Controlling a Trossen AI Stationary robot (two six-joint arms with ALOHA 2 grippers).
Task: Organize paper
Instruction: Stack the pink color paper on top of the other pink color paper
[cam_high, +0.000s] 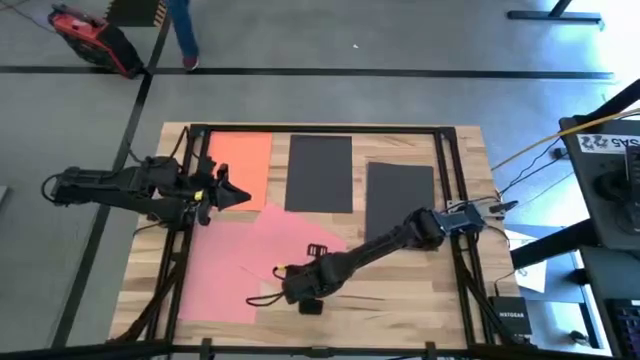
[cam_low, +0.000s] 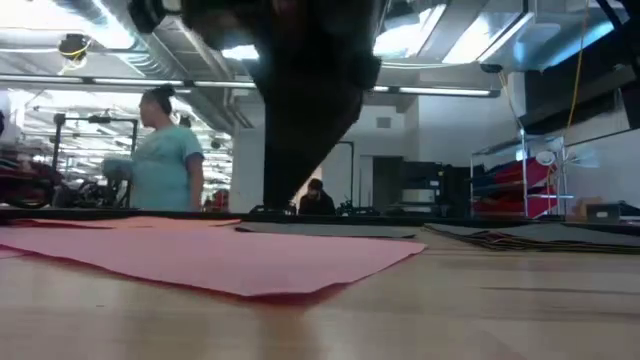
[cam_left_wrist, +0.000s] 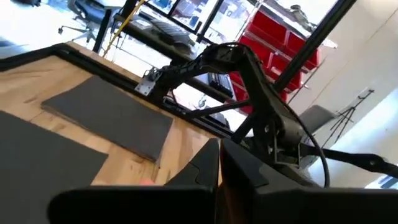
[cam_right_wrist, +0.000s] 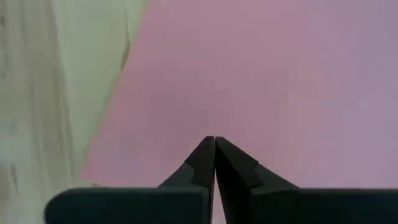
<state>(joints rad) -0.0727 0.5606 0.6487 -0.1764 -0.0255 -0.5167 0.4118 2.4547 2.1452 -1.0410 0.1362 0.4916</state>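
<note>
The right claw is hovering clenched over the pink paper near the counter's front edge; the left claw, clenched, is waiting by the orange paper.

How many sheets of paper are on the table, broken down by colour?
Orange paper: 1
Black paper: 2
Pink paper: 2, overlapping
Total: 5 visible

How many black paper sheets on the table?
2: one black sheet at the far edge, centre, beside the orange sheet; another black sheet to its right. More may be stacked beneath.
</note>
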